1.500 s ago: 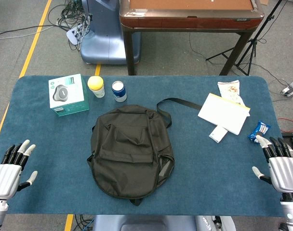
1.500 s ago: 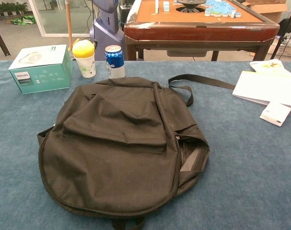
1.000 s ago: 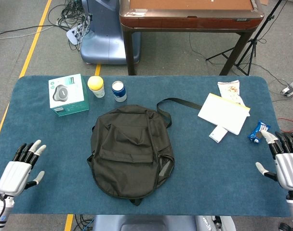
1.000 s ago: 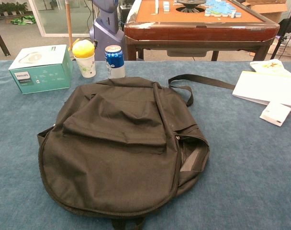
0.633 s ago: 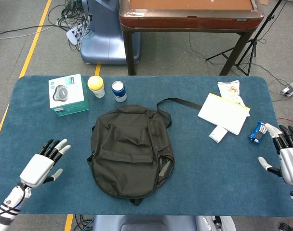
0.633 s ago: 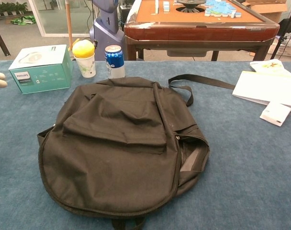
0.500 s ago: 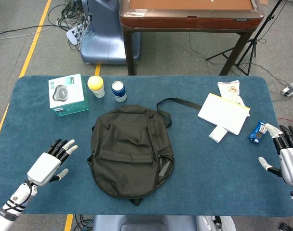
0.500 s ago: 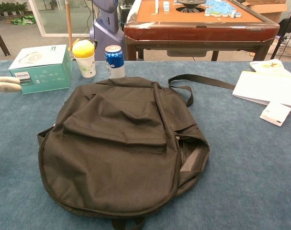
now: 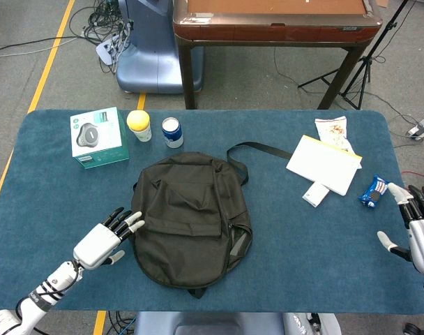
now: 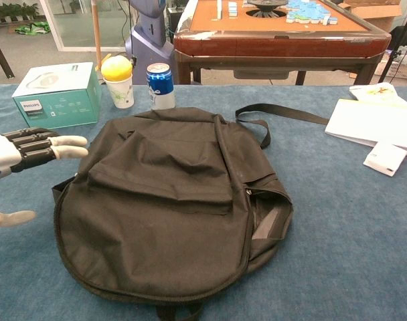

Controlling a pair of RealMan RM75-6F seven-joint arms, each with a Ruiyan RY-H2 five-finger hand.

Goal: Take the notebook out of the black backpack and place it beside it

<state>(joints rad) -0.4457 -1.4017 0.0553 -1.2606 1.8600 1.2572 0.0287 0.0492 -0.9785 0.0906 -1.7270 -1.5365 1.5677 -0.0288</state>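
Note:
The black backpack [image 9: 189, 216] lies flat in the middle of the blue table, its strap trailing to the upper right; the chest view shows the backpack [image 10: 170, 200] with a side gap at its right edge. No notebook shows at the backpack. My left hand [image 9: 106, 240] hovers open just left of the pack, fingers spread toward it; the left hand [image 10: 19, 164] enters the chest view at the left edge. At the table's right edge my right hand [image 9: 420, 234] is open and holds nothing.
Behind the pack stand a teal box [image 9: 98, 137], a yellow-lidded cup [image 9: 139, 125] and a blue can [image 9: 171, 131]. A white booklet [image 9: 323, 164], a small white card [image 9: 314, 194], a snack packet [image 9: 331, 130] and a blue wrapper [image 9: 374, 190] lie at right.
My left hand has swept right from the table's left edge to just beside the backpack. My right hand rose slightly. The backpack has not moved.

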